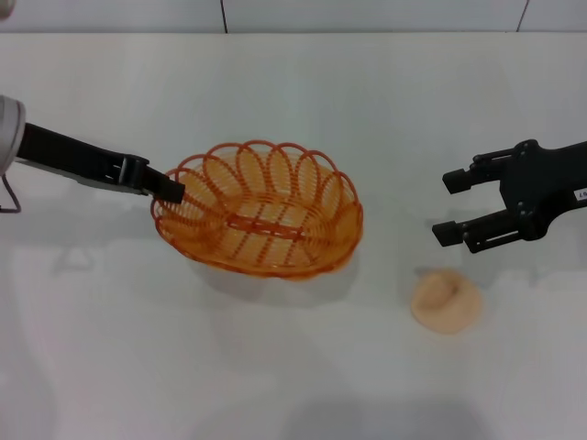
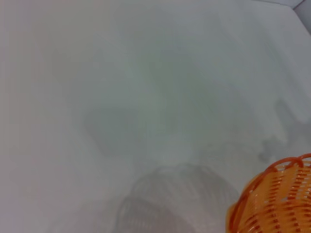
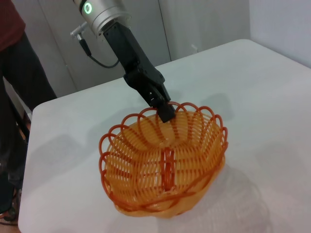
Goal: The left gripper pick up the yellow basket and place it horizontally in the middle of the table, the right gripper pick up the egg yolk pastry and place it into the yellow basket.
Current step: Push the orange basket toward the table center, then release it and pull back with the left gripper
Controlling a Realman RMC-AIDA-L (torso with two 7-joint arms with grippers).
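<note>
The yellow basket (image 1: 261,215) is an oval orange wire basket, held tilted a little above the white table (image 1: 275,82). My left gripper (image 1: 174,191) is shut on the basket's left rim. The right wrist view shows this grip (image 3: 165,110) on the basket (image 3: 165,160), with the basket's shadow beneath it. The left wrist view shows only a part of the basket (image 2: 277,199) and its shadow. The egg yolk pastry (image 1: 446,302), pale and round, lies on the table at the front right. My right gripper (image 1: 449,206) is open and empty, hovering just behind the pastry.
A person (image 3: 14,73) stands beyond the table's far left corner in the right wrist view. The table's back edge meets a wall (image 1: 367,14).
</note>
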